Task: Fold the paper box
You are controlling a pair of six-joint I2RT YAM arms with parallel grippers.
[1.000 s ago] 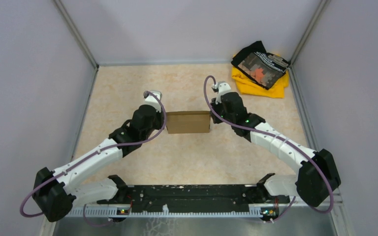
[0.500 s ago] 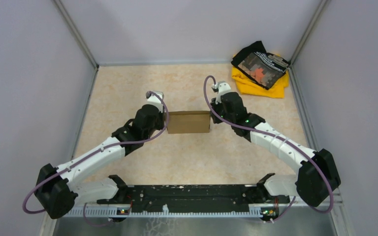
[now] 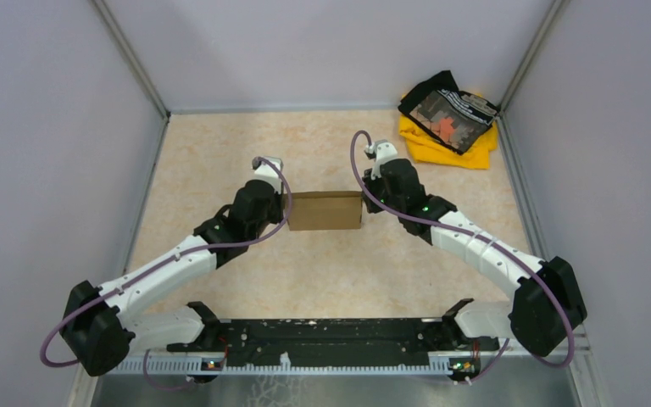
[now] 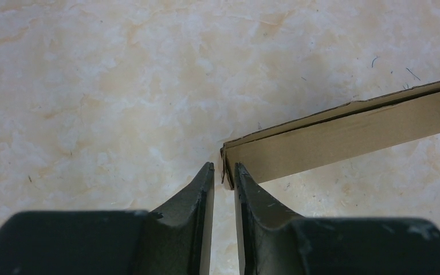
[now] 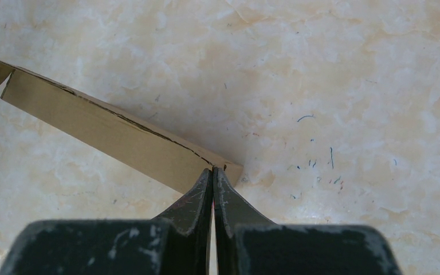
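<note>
Near the lower edge of the overhead view sit the two arm bases, and both arms reach up the frame across the marbled bench (image 3: 331,271) to meet mid-frame. There the paper box (image 3: 325,210) lies on the bench between the two hands, its long axis running left to right across the picture. It looks closed up, with a lid seam running along the top of its side wall and its inside hidden.

The left hand (image 4: 223,172) is at the box's left end, its fingers (image 4: 203,195) parted by a narrow gap. The end edge of the cardboard stands at the mouth of that gap, though whether the pads press it is hard to tell. The right hand (image 5: 213,175) is fully closed, holding nothing, with its tips against the box's right end corner.

Farthest off, in the upper right corner, a black patterned cloth lies on a yellow cloth (image 3: 441,151).
</note>
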